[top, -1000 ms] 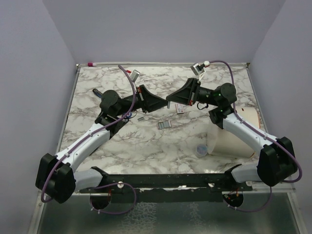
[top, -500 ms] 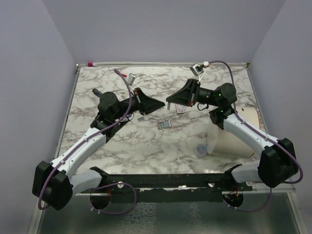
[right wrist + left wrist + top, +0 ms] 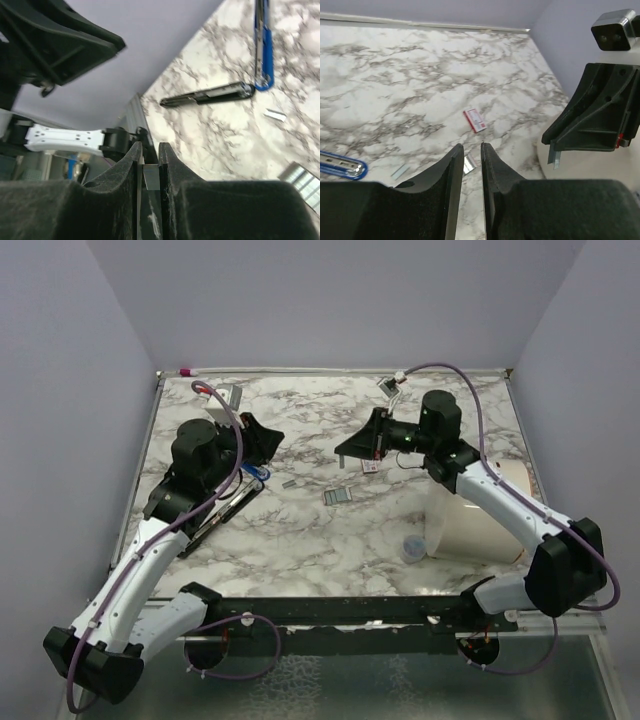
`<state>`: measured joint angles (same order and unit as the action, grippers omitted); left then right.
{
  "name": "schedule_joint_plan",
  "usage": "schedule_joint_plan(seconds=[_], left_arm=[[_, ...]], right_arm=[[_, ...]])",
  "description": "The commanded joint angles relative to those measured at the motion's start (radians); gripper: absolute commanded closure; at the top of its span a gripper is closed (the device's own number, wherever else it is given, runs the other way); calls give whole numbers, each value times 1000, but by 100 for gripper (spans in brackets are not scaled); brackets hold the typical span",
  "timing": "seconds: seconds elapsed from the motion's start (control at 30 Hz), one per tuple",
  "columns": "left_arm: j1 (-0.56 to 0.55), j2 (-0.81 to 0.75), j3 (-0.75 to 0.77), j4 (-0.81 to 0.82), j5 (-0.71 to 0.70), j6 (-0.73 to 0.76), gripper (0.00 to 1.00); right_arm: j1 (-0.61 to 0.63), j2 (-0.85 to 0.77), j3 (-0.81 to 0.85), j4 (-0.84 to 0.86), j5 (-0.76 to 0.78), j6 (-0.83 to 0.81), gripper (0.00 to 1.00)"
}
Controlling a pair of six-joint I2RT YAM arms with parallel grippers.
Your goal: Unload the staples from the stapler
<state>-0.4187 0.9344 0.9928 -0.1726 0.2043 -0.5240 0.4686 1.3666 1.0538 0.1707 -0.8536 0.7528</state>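
A block of staples (image 3: 338,496), small, dark-grey and silvery, lies on the marble table between the arms; it also shows as a ribbed piece (image 3: 300,181) in the right wrist view. My right gripper (image 3: 340,452) hangs above the table, shut on a short silvery strip (image 3: 151,177), by its look a strip of staples. That strip pokes out below the jaws (image 3: 554,159). Another small strip of staples (image 3: 287,481) lies loose on the marble. My left gripper (image 3: 278,433) is raised at the left, its jaws (image 3: 472,145) slightly open with nothing between them.
A small white piece with pink-red marks (image 3: 369,465) lies under the right gripper. A blue-rimmed tool (image 3: 255,472) and a long dark stapler (image 3: 210,95) lie by the left arm. A large beige cylinder and a small clear cup (image 3: 410,548) sit at the right.
My left gripper was shut close against the right gripper; it has opened and drawn back to the left. The right gripper keeps its grip and has shifted slightly.
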Motion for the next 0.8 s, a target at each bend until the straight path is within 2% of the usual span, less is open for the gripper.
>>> schedule_joint_plan(seconds=[0.0, 0.17, 0.4, 0.6, 0.77], left_arm=[[6, 13, 23, -138, -168, 143, 76], [6, 63, 38, -85, -152, 164, 76], [8, 135, 45, -5, -149, 197, 76], [9, 180, 8, 47, -146, 236, 76], [37, 180, -18, 48, -144, 271, 76]], right_arm=[[43, 94, 26, -211, 93, -206, 86], [113, 220, 93, -372, 301, -315, 88], [206, 364, 194, -492, 590, -353, 89], [248, 443, 257, -548, 764, -341, 89], [263, 491, 296, -584, 850, -323, 89]])
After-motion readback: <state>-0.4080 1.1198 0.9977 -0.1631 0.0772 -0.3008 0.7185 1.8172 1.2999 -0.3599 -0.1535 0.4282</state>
